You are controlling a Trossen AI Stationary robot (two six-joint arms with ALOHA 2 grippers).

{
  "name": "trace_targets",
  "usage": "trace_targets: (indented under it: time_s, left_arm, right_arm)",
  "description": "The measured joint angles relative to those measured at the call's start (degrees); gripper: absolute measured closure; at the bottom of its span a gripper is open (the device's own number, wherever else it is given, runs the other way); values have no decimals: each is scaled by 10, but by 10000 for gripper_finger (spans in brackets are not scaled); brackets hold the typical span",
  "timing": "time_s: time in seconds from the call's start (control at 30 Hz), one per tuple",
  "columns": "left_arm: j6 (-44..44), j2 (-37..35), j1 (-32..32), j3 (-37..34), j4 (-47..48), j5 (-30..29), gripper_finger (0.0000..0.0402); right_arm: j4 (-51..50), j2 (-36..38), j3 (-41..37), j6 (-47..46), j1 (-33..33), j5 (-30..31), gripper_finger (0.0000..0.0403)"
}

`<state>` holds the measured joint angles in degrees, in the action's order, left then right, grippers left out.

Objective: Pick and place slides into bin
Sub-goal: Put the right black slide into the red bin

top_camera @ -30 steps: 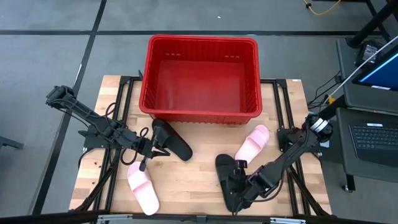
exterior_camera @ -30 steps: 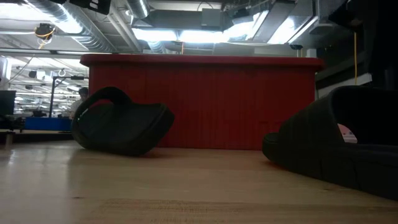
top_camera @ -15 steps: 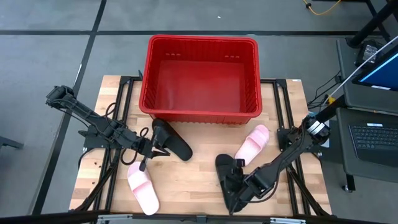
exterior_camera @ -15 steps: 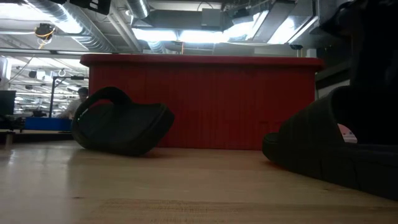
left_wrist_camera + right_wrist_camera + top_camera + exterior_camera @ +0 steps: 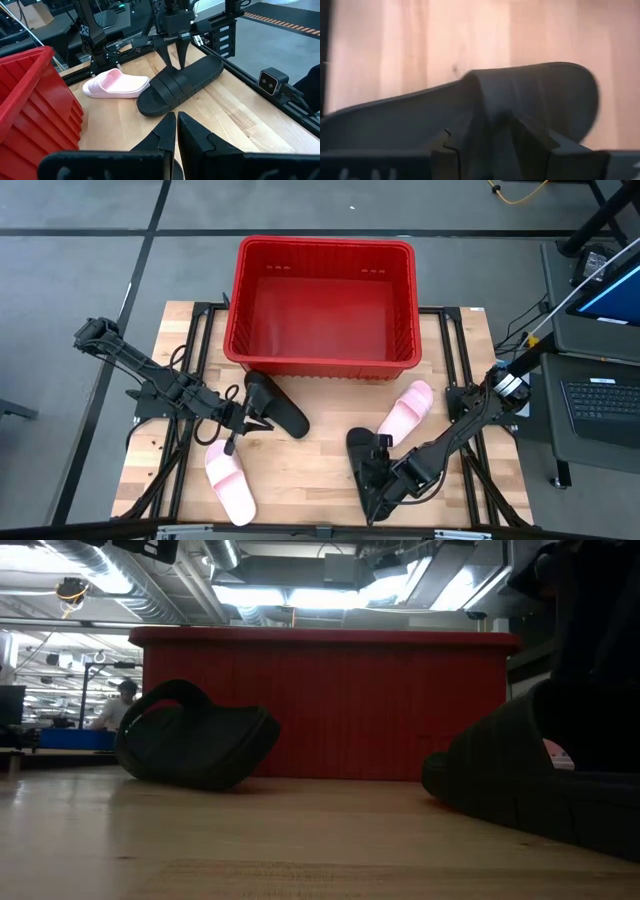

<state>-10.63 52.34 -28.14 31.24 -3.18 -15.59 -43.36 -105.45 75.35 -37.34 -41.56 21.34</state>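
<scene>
Change: the right gripper [image 5: 374,485], lower centre-right of the high view, is narrowing its fingers around the strap of the black slide [image 5: 362,462] there, having stood wider a second ago; its arm is leaning lower over the shoe than it was.
Right claw: partly open, fingers straddling the strap in the right wrist view; whether they are already pinching it, I cannot tell.
Left claw: the left gripper [image 5: 240,424] is waiting left of centre, fingers together, empty, beside the second black slide [image 5: 276,405].
Slides: all four are lying on the table; one pink slide [image 5: 230,483] at lower left, the other pink slide [image 5: 406,409] right of centre.
Bin: the bin [image 5: 322,360] is sitting at upper centre, empty.
Meaning: a grasp is probably forming; lifting and carrying to the bin are not yet begun.
</scene>
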Motion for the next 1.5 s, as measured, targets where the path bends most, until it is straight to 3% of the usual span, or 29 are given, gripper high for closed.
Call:
trace_targets:
  time_s: [0.27,0.43,0.7,0.97,1.23,1.37,1.5]
  left_arm:
    - [9,0,0,0,0,0,388]
    - [26,0,0,0,1,0,388]
    - [26,0,0,0,0,0,389]
    - [26,0,0,0,0,0,390]
    - [26,0,0,0,0,0,395]
    - [30,0,0,0,0,0,395]
    - [41,0,0,0,0,0,395]
  right_arm:
    - [70,0,0,-7,6,-33,276]
    - [-15,1,41,-46,18,-42,288]
    - [-87,1,124,-42,-5,-34,393]
    - [-91,1,127,-116,-66,43,398]
    - [-101,-28,156,-134,-78,45,400]
    - [-195,-78,234,-125,-79,42,401]
    - [-285,-113,279,-173,-80,40,400]
